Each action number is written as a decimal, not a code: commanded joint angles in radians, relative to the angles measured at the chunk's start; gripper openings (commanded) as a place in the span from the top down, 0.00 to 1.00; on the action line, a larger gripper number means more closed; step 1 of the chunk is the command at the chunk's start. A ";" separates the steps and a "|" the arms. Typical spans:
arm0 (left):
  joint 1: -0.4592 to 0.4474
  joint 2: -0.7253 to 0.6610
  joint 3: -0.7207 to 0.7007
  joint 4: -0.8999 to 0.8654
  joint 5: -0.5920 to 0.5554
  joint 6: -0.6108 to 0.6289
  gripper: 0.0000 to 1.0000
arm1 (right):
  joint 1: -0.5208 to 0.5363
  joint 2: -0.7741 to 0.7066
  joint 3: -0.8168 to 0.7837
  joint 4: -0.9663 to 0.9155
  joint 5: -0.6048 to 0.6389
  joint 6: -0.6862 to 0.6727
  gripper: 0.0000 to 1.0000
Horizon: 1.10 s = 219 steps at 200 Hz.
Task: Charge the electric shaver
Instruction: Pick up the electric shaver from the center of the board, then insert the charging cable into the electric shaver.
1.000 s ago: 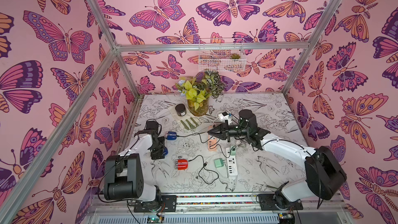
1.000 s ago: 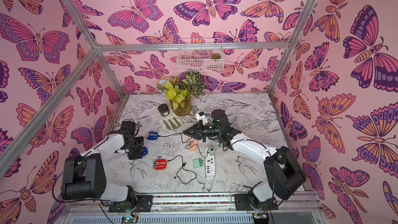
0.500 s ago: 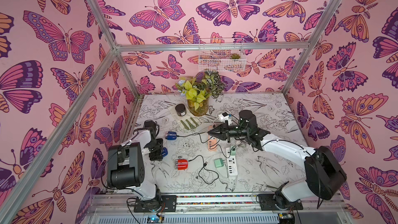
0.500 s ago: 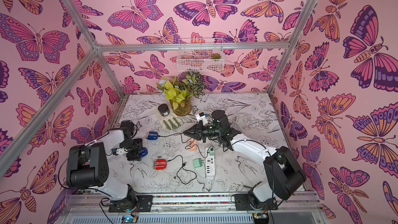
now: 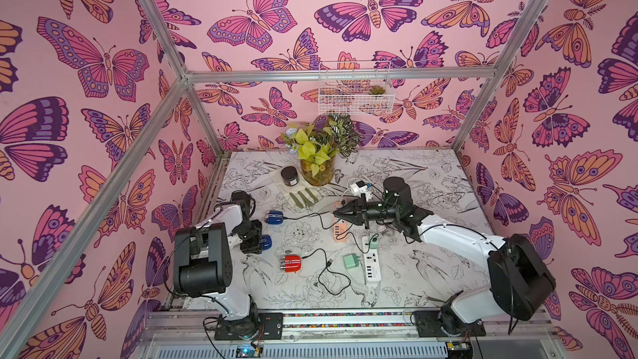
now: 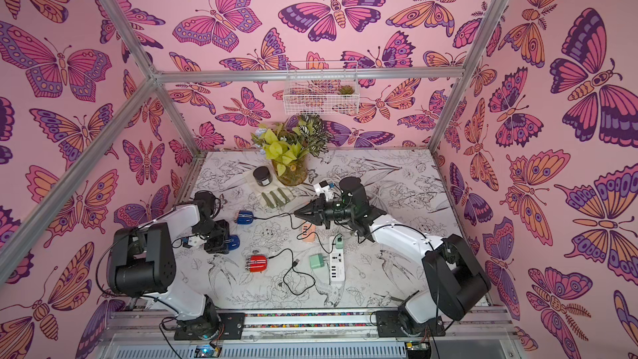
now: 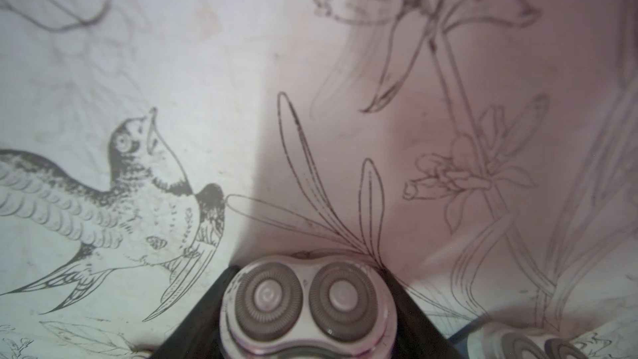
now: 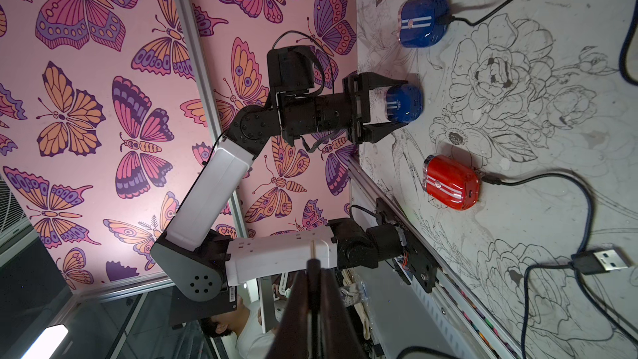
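The left claw [image 8: 404,103] straddles a glossy, rounded blue shaver [image 5: 266,242] lying near the left side of the line-drawn surface [image 5: 431,271]. Its twin ribbed round heads sit between matte black fingers [image 7: 203,312]; whether they pinch it, I cannot tell. The right claw [image 5: 337,212] is clenched into a pointed wedge.

Bare table [image 5: 431,281] along front edge; looped cable [image 8: 589,212] and power strip [image 5: 372,265] mid-table.

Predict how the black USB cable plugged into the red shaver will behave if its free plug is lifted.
Probably floppy: the black USB cable lies in slack loops. Likely tugs the rounded red shaver along, being plugged in.
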 commanded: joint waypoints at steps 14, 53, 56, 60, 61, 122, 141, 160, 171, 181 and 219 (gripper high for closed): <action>0.004 0.055 -0.024 0.035 -0.004 0.016 0.54 | 0.006 -0.022 -0.014 0.015 0.008 -0.007 1.00; 0.001 0.024 -0.026 0.035 0.032 0.039 0.74 | 0.006 -0.013 -0.022 0.022 0.016 -0.017 1.00; 0.001 0.021 -0.025 0.034 0.034 0.043 0.76 | 0.007 -0.012 -0.023 0.023 0.016 -0.020 1.00; 0.001 0.016 -0.023 0.032 0.040 0.046 0.78 | 0.007 -0.010 -0.024 0.022 0.016 -0.023 1.00; 0.001 0.016 -0.023 0.032 0.041 0.048 0.79 | 0.007 -0.009 -0.024 0.021 0.016 -0.023 1.00; -0.047 -0.106 0.006 -0.033 0.147 0.077 1.00 | 0.020 0.000 -0.013 -0.032 0.048 -0.128 1.00; -0.073 -0.150 0.010 -0.049 0.186 0.062 1.00 | 0.042 0.005 0.001 -0.050 0.071 -0.177 1.00; -0.105 -0.195 0.021 -0.062 0.221 0.044 1.00 | 0.072 0.004 0.007 -0.049 0.111 -0.226 1.00; -0.122 -0.220 0.031 -0.071 0.241 0.032 1.00 | 0.095 -0.003 0.007 -0.053 0.149 -0.265 1.00; -0.137 -0.235 0.042 -0.079 0.257 0.018 1.00 | 0.117 -0.011 0.006 -0.050 0.187 -0.304 1.00; -0.193 -0.269 0.087 -0.083 0.313 -0.014 1.00 | 0.205 0.001 -0.002 0.052 0.293 -0.384 1.00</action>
